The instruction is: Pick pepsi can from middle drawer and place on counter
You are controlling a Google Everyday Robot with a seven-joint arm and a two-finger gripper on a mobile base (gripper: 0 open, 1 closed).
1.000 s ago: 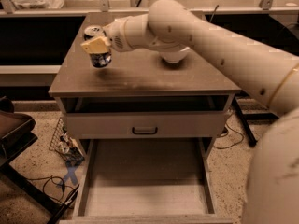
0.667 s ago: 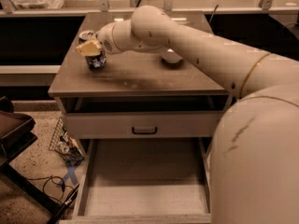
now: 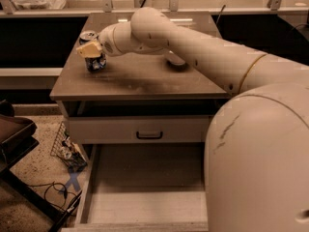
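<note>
The pepsi can point(image 3: 95, 63), dark blue with a silver top, is upright at the left part of the counter point(image 3: 145, 81), its base at or just above the surface. My gripper point(image 3: 91, 51) reaches in from the right and is opening around the can's upper half; one yellowish finger point(image 3: 88, 49) shows in front of it. The middle drawer point(image 3: 145, 197) stands pulled out below, and the part of its grey floor that shows is bare.
A bowl point(image 3: 175, 62) sits on the counter, mostly hidden behind my arm. A shut drawer front with a dark handle point(image 3: 148, 135) lies under the counter. A dark stand point(image 3: 14, 139) and cables point(image 3: 58, 192) are on the floor at left. My arm's large body point(image 3: 260, 163) fills the right foreground.
My gripper and the can have moved left across the counter, away from the bowl and toward the left edge.
</note>
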